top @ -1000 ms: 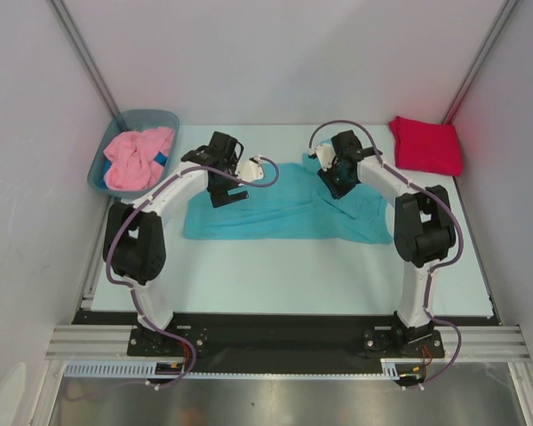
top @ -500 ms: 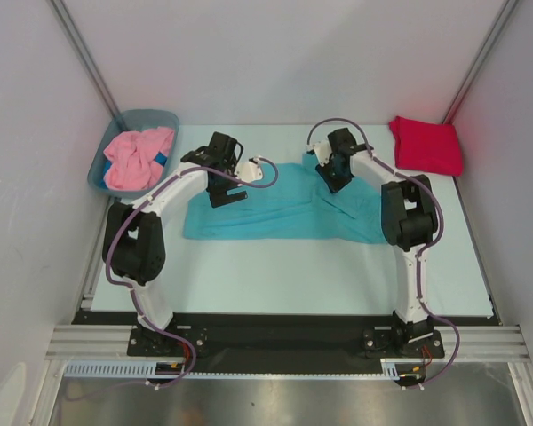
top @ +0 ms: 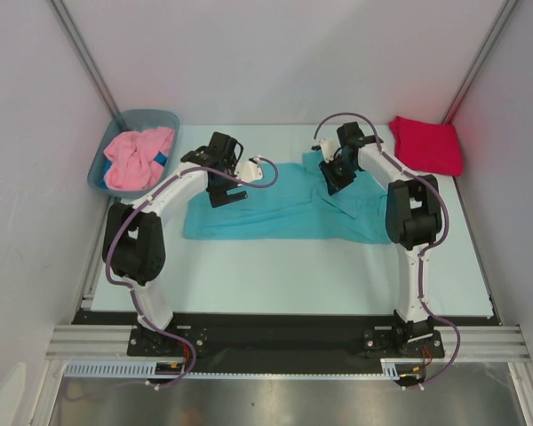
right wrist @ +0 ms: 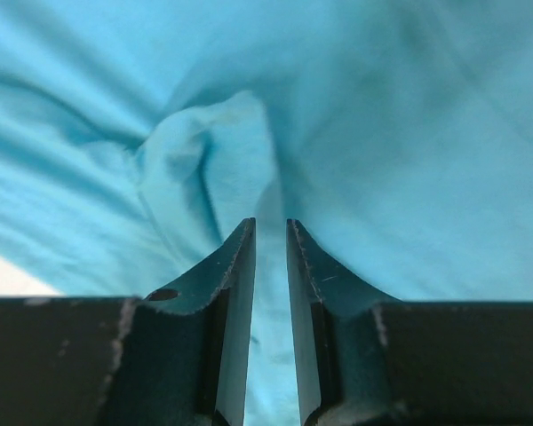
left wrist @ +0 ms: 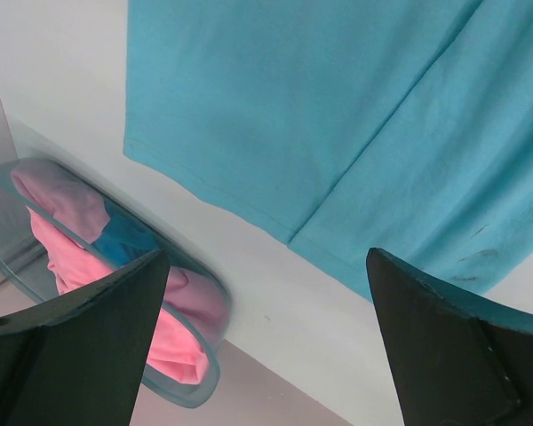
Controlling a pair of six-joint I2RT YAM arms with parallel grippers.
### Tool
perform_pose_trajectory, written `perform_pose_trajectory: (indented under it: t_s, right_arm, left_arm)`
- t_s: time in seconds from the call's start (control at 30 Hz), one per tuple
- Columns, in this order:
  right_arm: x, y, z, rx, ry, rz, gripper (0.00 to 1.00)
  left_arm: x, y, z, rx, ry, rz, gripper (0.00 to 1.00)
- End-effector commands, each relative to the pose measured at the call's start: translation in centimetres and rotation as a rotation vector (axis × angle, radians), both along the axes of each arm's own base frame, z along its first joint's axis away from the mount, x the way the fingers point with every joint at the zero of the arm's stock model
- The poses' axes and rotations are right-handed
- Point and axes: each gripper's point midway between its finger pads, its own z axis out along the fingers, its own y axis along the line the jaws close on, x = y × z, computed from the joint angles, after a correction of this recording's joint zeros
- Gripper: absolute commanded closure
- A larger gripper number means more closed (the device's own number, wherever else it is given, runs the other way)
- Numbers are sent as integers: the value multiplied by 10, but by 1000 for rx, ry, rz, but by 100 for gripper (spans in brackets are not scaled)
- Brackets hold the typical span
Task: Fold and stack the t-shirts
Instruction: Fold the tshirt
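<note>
Turquoise t-shirt point(top: 275, 217) lies spread across the middle of the table point(top: 249, 271). Right gripper point(top: 330, 182), jaws almost together, hovers empty just over its right part. Left gripper point(top: 224, 197) hangs wide open above its far left. Red t-shirt point(top: 425, 144) lies folded far right; pink t-shirt point(top: 135, 155) sits in a tub point(top: 151, 116) far left.

Bare pale table point(left wrist: 249, 297) lies open between the wide-spread fingers of the left gripper point(left wrist: 266, 253), with the flat turquoise cloth t-shirt point(left wrist: 293, 106) just ahead. Beyond its left finger stands a grey-blue plastic tub point(top: 147, 113) heaped with a crumpled pink shirt point(left wrist: 67, 257). Turquoise cloth lies below the narrow, empty gap of the right gripper point(right wrist: 270, 222). A folded crimson shirt point(top: 426, 145) lies off its right side.
</note>
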Motion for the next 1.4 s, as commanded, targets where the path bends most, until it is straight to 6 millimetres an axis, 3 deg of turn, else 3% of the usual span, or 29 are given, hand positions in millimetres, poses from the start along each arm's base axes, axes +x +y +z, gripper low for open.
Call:
perform_pose_trajectory:
  t_s: [0.0,0.33,0.73,1.0,1.37]
  right_arm:
    - [-15,13,18,72,49,29,74]
    - [-11,4,18,67,30,-22,73]
    - [-6,-20,13,84,45,-75,62]
    - [-20,-11,7,167,106,-37,52]
    - [-24,-5,1,210,141,-26,53]
  left_arm:
    - [11,-10,21,-25,-62,-23,0]
    - [7,-9,19,-29,-58,-24,0]
    - [2,-6,19,-22,-58,-19,0]
    - [3,-6,20,-21,-61,-21,0]
    - [6,-7,20,-24,-63,-21,0]
